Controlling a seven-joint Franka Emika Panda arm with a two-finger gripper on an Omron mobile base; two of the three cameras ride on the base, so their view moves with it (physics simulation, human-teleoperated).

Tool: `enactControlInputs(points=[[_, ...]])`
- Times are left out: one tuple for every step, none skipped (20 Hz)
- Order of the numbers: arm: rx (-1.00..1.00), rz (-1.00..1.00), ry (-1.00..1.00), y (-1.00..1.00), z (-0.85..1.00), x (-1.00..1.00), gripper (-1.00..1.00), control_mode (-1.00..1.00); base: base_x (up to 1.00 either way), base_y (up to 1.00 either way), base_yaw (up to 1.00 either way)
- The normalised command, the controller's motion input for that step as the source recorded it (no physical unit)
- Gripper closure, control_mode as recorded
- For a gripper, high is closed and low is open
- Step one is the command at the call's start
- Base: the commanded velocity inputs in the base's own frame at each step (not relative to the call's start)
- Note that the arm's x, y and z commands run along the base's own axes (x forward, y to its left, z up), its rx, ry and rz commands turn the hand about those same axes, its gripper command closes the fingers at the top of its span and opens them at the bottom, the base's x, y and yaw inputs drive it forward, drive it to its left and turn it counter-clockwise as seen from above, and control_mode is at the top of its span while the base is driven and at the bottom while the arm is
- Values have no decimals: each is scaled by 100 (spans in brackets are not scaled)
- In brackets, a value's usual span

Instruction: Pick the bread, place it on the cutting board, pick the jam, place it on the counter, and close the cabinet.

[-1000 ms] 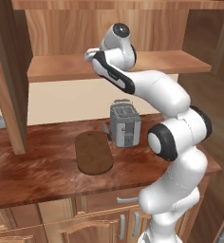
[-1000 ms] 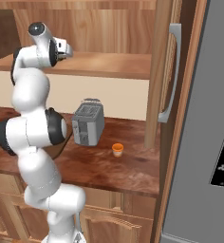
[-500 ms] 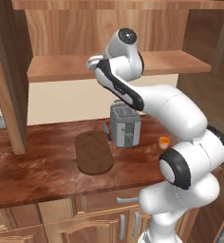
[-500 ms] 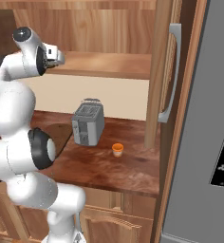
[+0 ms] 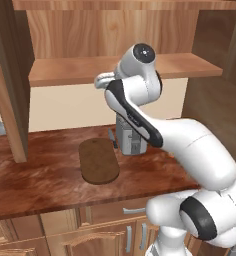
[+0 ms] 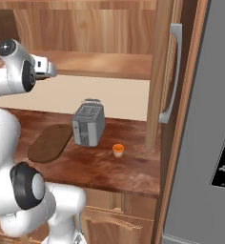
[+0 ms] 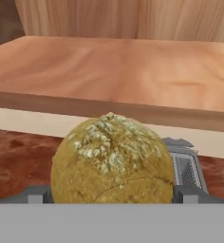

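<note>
The bread, a lumpy olive-yellow ball, sits between my gripper fingers, which are shut on it. In the base views the gripper hangs just in front of the shelf edge, above the counter. The dark oval cutting board lies flat below and left of the toaster. The small orange jam stands on the counter right of the toaster. The cabinet is open; its doors stick out toward me on both sides.
A grey toaster stands between board and jam. The light wooden shelf runs just behind the hand. A grey fridge walls off the right side.
The hand, still holding the bread, has dropped slightly from shelf height and drawn back from the shelf, while the elbow swung out toward the cameras.
</note>
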Motion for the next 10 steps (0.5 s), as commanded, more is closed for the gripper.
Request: enactControlInputs(points=[[0,0,0,0,-10,-75,100,-100,0,0,0],[0,0,0,0,-9,-73,100,-100,0,0,0],[0,0,1,0,-11,-69,100,-100,0,0,0],[0,0,1,0,-11,-66,100,-100,0,0,0],[0,0,1,0,-14,-64,100,-100,0,0,0],[0,0,2,0,-14,-65,100,-100,0,0,0],[0,0,3,0,-16,-65,100,-100,0,0,0],[0,0,5,0,-14,-59,100,-100,0,0,0],[0,0,7,0,-16,-51,100,-100,0,0,0],[0,0,7,0,-19,-51,100,-100,0,0,0]])
